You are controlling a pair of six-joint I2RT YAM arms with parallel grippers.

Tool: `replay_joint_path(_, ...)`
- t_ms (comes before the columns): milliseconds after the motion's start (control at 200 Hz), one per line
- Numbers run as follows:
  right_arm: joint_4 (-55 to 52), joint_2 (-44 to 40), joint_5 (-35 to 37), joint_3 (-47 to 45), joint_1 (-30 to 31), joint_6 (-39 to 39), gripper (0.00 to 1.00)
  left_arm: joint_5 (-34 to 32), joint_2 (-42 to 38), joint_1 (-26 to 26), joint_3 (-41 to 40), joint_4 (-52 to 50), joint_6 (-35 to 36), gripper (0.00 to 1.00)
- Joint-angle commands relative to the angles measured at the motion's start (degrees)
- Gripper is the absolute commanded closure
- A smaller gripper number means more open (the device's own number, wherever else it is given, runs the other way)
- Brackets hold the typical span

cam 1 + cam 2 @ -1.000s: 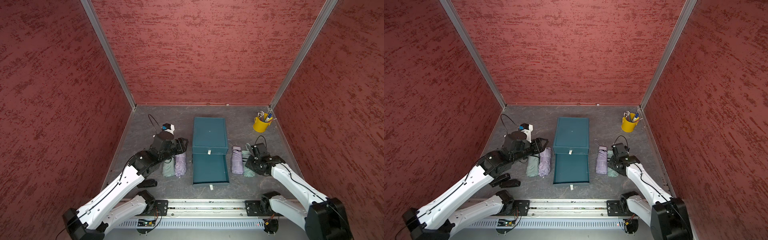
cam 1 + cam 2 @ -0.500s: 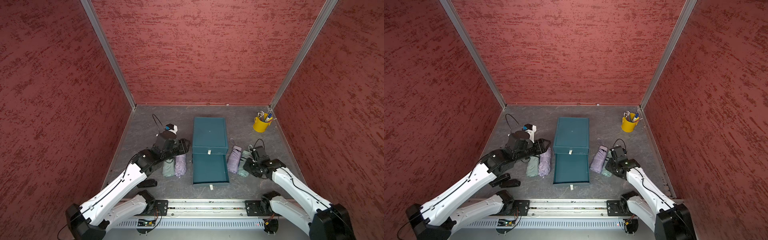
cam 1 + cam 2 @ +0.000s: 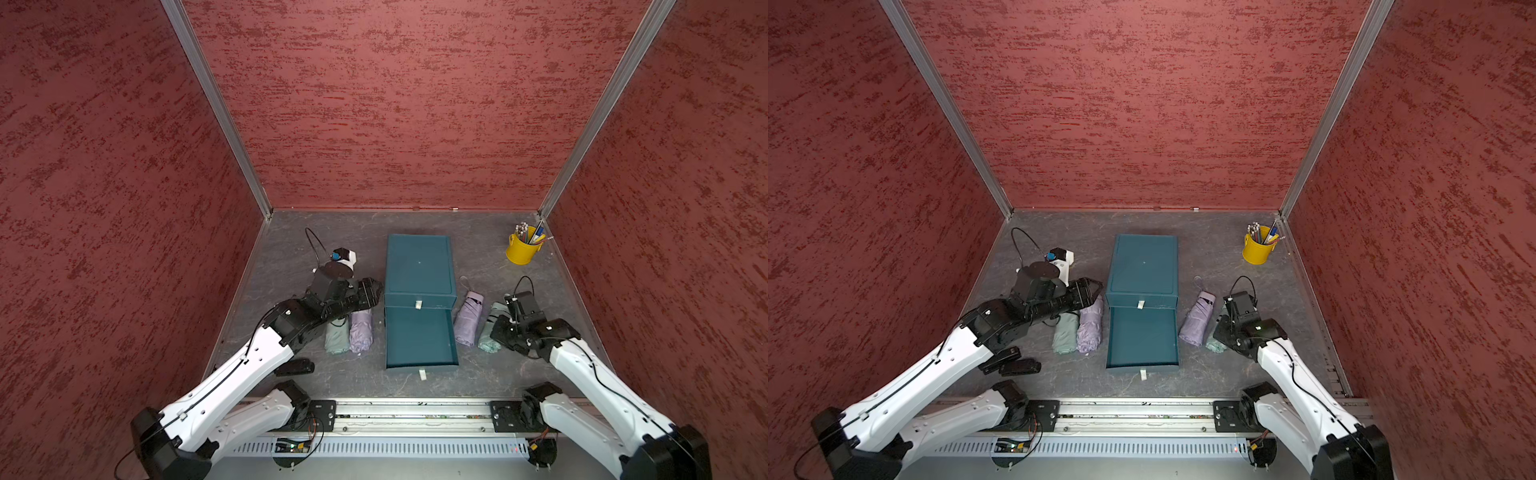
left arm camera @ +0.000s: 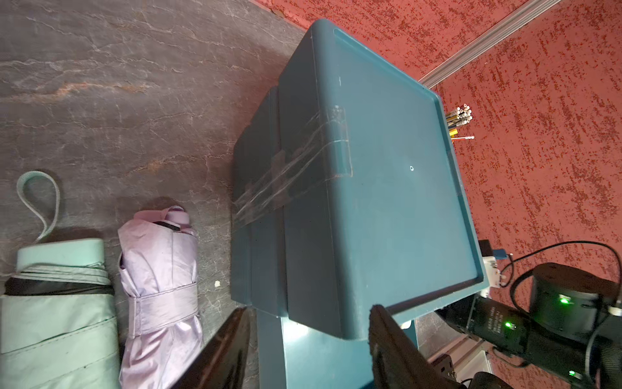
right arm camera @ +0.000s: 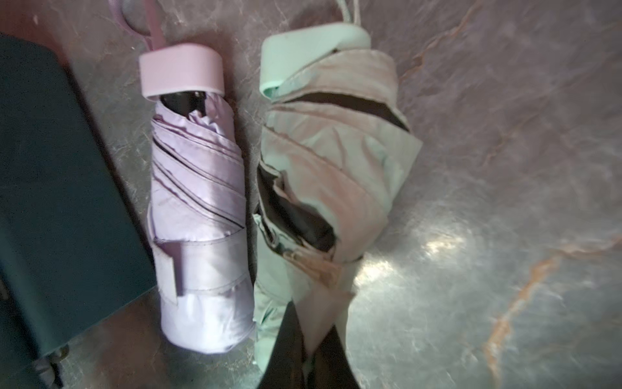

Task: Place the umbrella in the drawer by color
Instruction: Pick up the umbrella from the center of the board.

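A teal drawer cabinet (image 3: 417, 266) (image 3: 1144, 266) stands mid-table with its lower drawer (image 3: 419, 336) pulled out and bare inside. On its right lie a purple umbrella (image 3: 467, 320) (image 5: 198, 202) and a green umbrella (image 3: 490, 332) (image 5: 336, 168). My right gripper (image 3: 498, 332) (image 5: 313, 323) is shut on a fold of the green umbrella's fabric at its near end. Left of the cabinet lie another green umbrella (image 3: 336, 338) (image 4: 57, 303) and another purple umbrella (image 3: 360, 332) (image 4: 161, 279). Above their far ends my left gripper (image 3: 376, 289) (image 4: 308, 313) is open at the cabinet's front left corner, holding nothing.
A yellow cup (image 3: 521, 249) of pencils stands at the back right corner. A small white and black device (image 3: 343, 255) with a cable is my left arm's own wrist camera. Red walls close in the table on three sides.
My right gripper has closed on the green umbrella. The purple umbrella beside it has tilted, its near end now closer to the drawer. My left gripper has opened a little wider by the cabinet.
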Motion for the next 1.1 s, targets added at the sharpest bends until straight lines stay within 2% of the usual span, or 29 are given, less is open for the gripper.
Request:
replay_joint_path(0, -6.3, -5.1, 5.4, 10.2, 0.0, -4.5, 1.00, -1.2, -2.7, 0.0, 3.6, 0.2, 2.0, 0.34)
replay_joint_path(140, -8.6, -9.8, 3.8, 22.5, 2.4, -8.0, 1.00, 1.2, -4.5, 0.0, 5.7, 2.1, 2.5, 0.28)
replay_joint_path(301, 3.4, -11.9, -11.7, 30.7, 7.9, -8.3, 1.00, 14.8, -4.6, -1.1, 5.1, 11.0, 4.3, 0.26)
replay_joint_path(391, 7.7, -10.1, -14.9, 33.6, 12.6, -7.4, 1.00, 19.0, -4.1, -3.3, 4.2, 16.3, 3.7, 0.18)
replay_joint_path(506, 9.6, -6.6, -14.7, 35.7, 19.2, -8.5, 1.00, 19.8, -3.9, -5.7, 2.4, 22.4, 1.8, 0.10)
replay_joint_path(761, 12.0, 0.5, -3.2, 37.6, 36.8, -12.0, 1.00, 22.0, -1.6, -7.0, 0.7, 28.9, -0.6, 0.04)
replay_joint_path(947, 15.4, 5.4, -0.9, 38.6, 43.3, -12.3, 1.00, 23.9, -0.9, -7.0, -1.1, 32.1, -2.7, 0.05)
replay_joint_path(1092, 18.0, 8.8, 1.1, 39.3, 46.8, -12.6, 1.00, 24.0, -1.2, -7.0, -0.9, 30.8, -2.5, 0.14)
